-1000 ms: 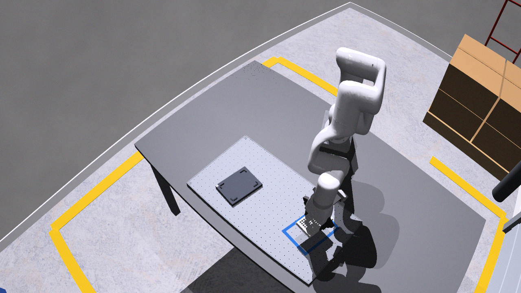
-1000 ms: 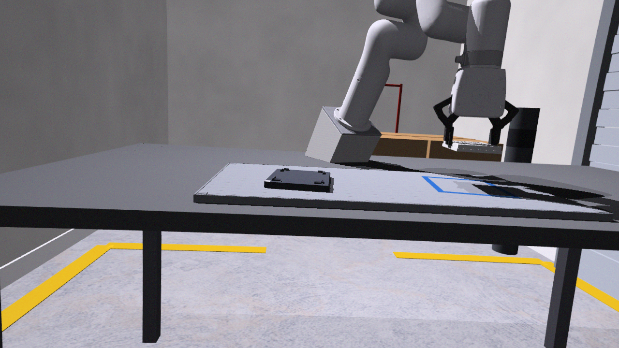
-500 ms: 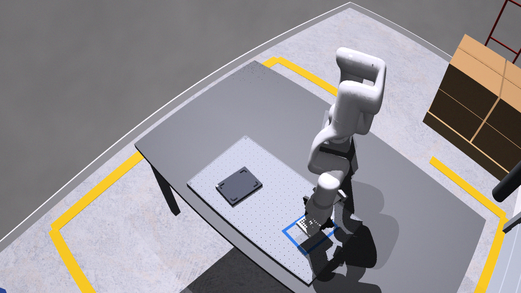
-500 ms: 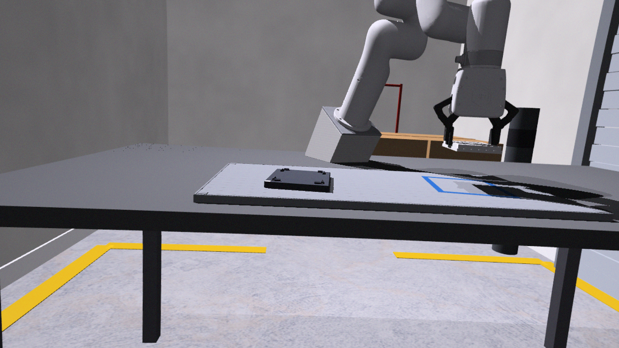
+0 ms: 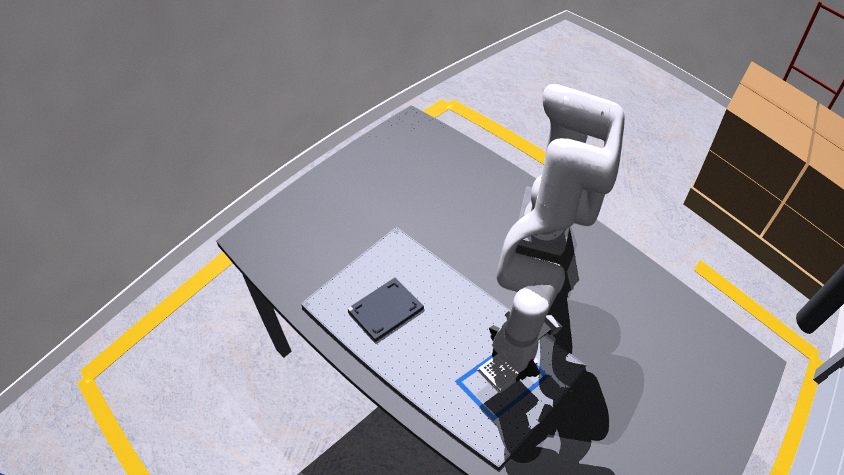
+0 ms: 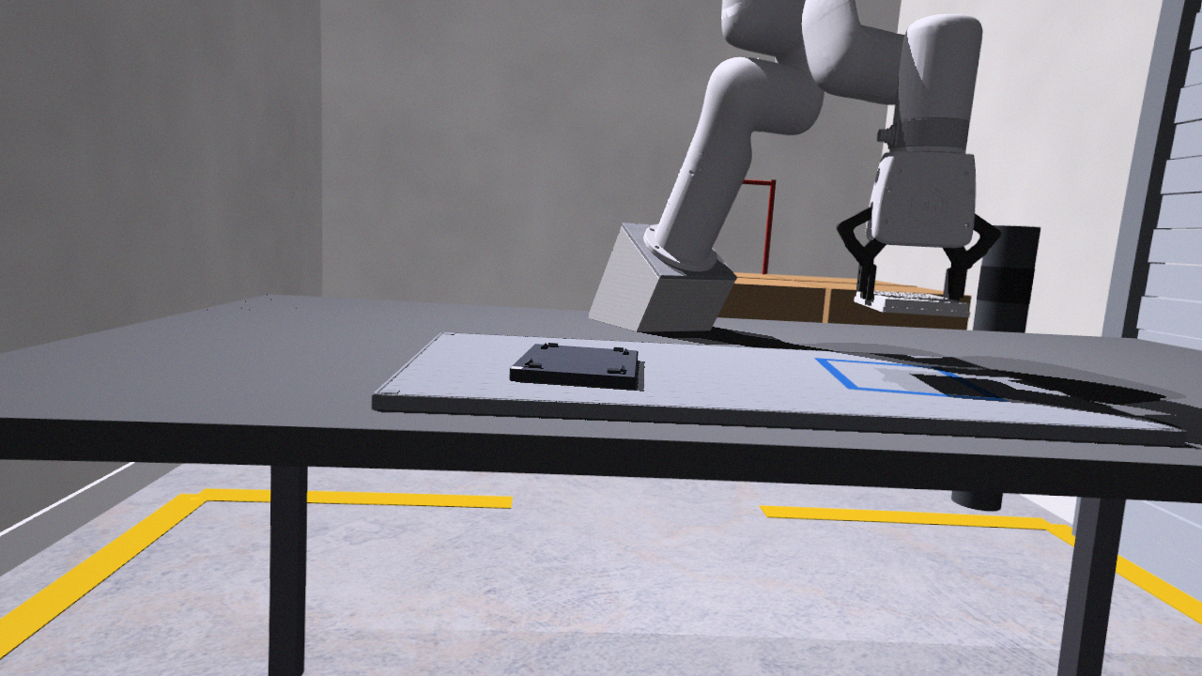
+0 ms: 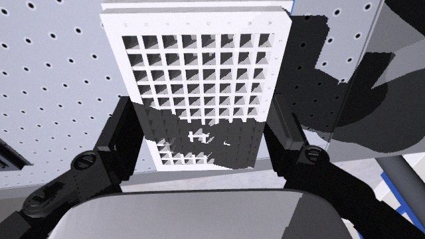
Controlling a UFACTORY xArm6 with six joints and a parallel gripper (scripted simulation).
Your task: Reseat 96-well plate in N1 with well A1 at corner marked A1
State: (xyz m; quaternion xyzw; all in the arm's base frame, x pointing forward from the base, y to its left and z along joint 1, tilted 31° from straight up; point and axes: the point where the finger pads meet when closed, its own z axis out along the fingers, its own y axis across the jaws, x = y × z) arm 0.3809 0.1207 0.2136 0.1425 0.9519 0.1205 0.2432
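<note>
On the pale perforated metal deck board (image 5: 413, 348), the flat black square plate nest (image 5: 386, 308) sits at left with nothing in it, its four corner locators raised. Right of it lies one blue taped rectangle outline (image 6: 840, 375). Above that outline, clear of the deck, the black two-fingered gripper (image 6: 908, 289) is clamped wide on the long sides of the one white rigid gridded 96-well plate (image 7: 199, 83), held level.

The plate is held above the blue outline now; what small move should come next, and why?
Probably lower it straight down. The gripper is shut on the plate, which hangs level well above the deck, over the blue outline. The nest stands vacant, so setting the plate down here would allow a regrip for the half turn.
</note>
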